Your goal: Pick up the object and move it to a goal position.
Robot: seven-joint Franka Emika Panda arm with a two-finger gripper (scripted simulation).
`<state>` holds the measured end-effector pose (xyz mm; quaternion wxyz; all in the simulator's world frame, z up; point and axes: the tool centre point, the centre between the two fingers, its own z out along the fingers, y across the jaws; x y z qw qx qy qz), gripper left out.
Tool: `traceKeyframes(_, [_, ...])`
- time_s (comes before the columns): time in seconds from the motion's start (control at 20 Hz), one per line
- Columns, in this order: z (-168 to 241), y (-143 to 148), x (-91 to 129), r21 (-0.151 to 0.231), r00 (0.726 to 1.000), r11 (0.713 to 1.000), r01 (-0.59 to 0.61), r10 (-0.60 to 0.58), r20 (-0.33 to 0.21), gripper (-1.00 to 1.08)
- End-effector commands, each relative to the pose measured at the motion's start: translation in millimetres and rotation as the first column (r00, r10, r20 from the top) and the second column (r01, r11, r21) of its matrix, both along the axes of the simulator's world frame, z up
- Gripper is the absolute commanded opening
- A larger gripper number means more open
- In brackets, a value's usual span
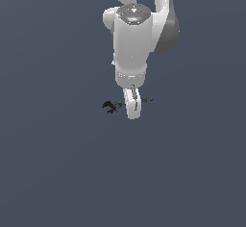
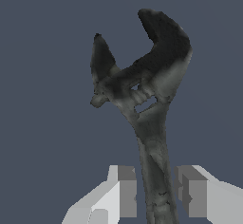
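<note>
The object is a dark grey-black wrench (image 1: 113, 107) lying flat on the grey floor, with its forked end toward the exterior view's left and its slim handle toward the right. My gripper (image 1: 132, 109) points straight down over the handle's middle. In the wrist view the wrench (image 2: 142, 85) fills the frame and its handle runs between my two fingers. The gripper (image 2: 159, 192) is open: its pads (image 2: 127, 192) stand on either side of the handle with a narrow gap on each side.
The plain dark grey floor (image 1: 57, 173) stretches all around. The white arm (image 1: 132, 43) rises above the wrench and hides part of the handle in the exterior view.
</note>
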<state>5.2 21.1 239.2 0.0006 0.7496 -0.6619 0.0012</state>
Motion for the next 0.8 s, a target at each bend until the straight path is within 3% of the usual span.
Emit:
traceKeyframes(0.0, [21, 9, 4, -0.001, 1.000, 1.000, 0.000, 0.000, -0.001, -1.00])
traceKeyframes(0.35, [58, 26, 13, 0.001, 1.000, 1.000, -0.002, 0.002, -0.001, -1.00])
traceKeyframes(0.75, [69, 31, 18, 0.002, 1.000, 1.000, -0.003, 0.003, -0.001, -1.00])
